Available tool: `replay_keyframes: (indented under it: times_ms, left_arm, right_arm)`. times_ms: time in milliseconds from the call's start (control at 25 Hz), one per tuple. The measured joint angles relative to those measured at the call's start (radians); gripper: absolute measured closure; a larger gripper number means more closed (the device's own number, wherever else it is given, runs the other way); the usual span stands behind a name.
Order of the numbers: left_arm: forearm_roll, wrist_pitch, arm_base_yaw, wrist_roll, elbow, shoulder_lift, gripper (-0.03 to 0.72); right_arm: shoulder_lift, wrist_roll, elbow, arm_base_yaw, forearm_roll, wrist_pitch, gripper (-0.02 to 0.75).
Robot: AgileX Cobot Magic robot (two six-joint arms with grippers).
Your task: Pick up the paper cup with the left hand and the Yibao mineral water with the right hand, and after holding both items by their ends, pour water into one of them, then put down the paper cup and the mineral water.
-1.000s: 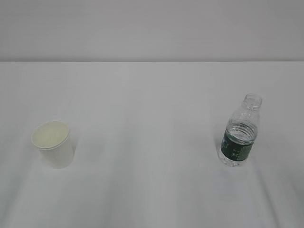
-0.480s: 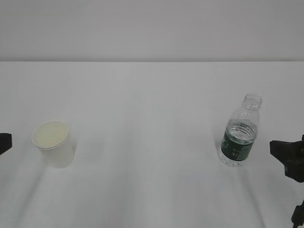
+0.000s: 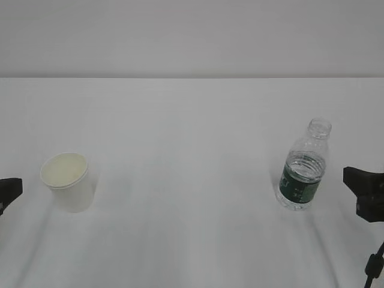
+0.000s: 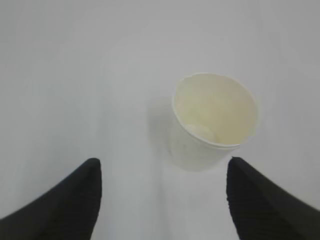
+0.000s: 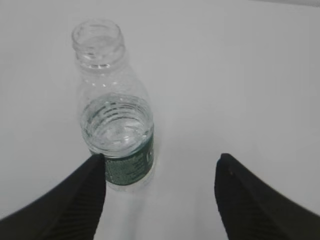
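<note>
Black fingers of the left hand (image 4: 160, 200) stand spread wide with nothing between them, and the cup (image 4: 214, 120) sits just ahead of the gap, a little toward the right finger (image 4: 265, 200). From the room's side, that hand (image 3: 9, 191) only pokes in at the left edge, near the cup (image 3: 68, 181) but not touching it. The cup stands upright, mouth up, its axis vertical, so the hand comes at its side wall.

Over on the other side, the right hand (image 5: 160, 200) is likewise spread and holding nothing. The bottle (image 5: 116, 125) stands upright and uncapped, ahead of the gap but off toward the left finger (image 5: 75, 200), very close to its tip; whether they touch I cannot tell. In the wider view this hand (image 3: 366, 193) hangs just right of the bottle (image 3: 303, 171).

Each hand is nearer its own item, and cup and bottle are well apart. I would say the right one needs to centre itself more before closing.

All around is a plain white worktop (image 3: 192, 150), with a pale wall (image 3: 192, 36) behind it.
</note>
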Motion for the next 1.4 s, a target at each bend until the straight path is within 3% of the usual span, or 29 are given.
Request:
replay_keyframes:
  times_ms: [280, 600, 880, 1120, 1400]
  left_arm:
    - [-0.002, -0.116, -0.017, -0.025, 0.010, 0.124, 0.141]
    - [0.028, -0.285, -0.150, -0.028, 0.053, 0.278, 0.141]
    - [0.080, -0.353, -0.155, -0.029, 0.061, 0.306, 0.118]
    - [0.142, -0.391, -0.156, -0.029, 0.061, 0.373, 0.055]
    - [0.153, -0.501, -0.159, -0.030, 0.061, 0.485, 0.038]
  right_arm:
    - [0.050, 0.205, 0.108, 0.002, -0.154, -0.201, 0.220]
    - [0.305, 0.368, 0.154, 0.002, -0.339, -0.508, 0.204]
    - [0.541, 0.392, 0.156, 0.002, -0.400, -0.785, 0.164]
    - [0.680, 0.394, 0.167, 0.002, -0.402, -0.833, 0.148]
    - [0.709, 0.395, 0.167, 0.002, -0.402, -0.845, 0.145]
